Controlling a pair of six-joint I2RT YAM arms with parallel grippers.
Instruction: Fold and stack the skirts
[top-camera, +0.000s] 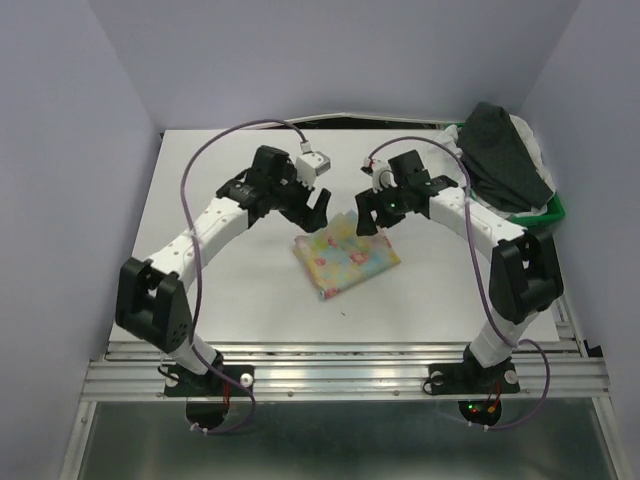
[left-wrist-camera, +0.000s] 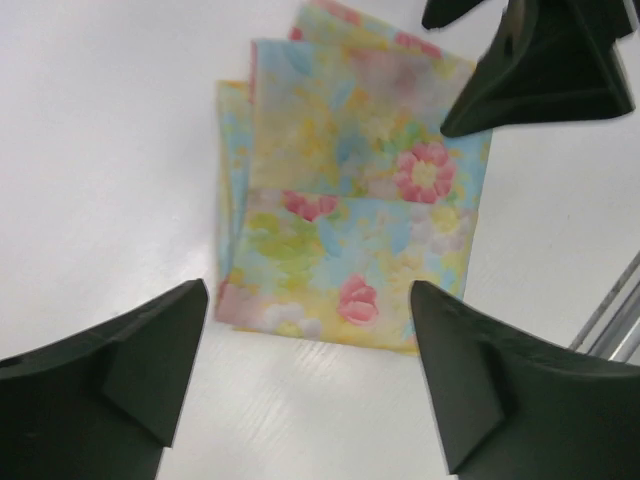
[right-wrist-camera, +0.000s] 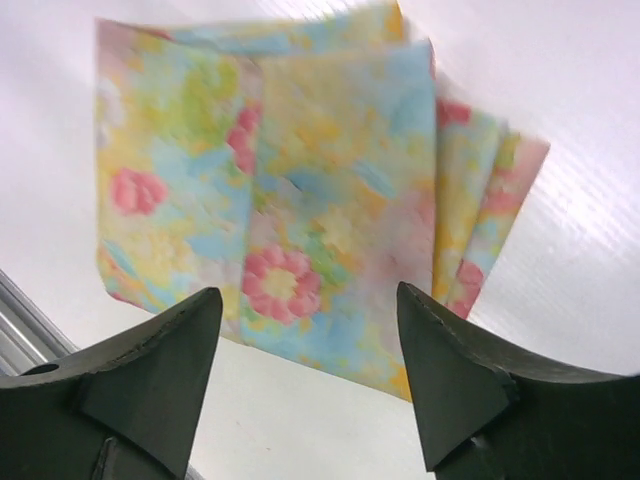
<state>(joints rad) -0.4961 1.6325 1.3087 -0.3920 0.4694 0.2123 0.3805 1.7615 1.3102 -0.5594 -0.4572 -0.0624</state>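
The pastel yellow floral skirt (top-camera: 345, 256) lies folded into a small rectangle on the white table, and shows in the left wrist view (left-wrist-camera: 350, 200) and right wrist view (right-wrist-camera: 290, 190). My left gripper (top-camera: 318, 209) hovers open and empty just left of its far corner. My right gripper (top-camera: 372, 214) hovers open and empty just right of that corner, and its fingers (left-wrist-camera: 540, 70) show in the left wrist view. The dark charcoal skirt (top-camera: 505, 155) lies heaped over the white crinkly skirt (top-camera: 528, 135) in the tray at the back right.
A green plastic tray (top-camera: 556, 212) holds the two heaped skirts at the table's back right edge. White walls close in the back and both sides. A metal rail (top-camera: 340, 368) runs along the near edge by the arm bases.
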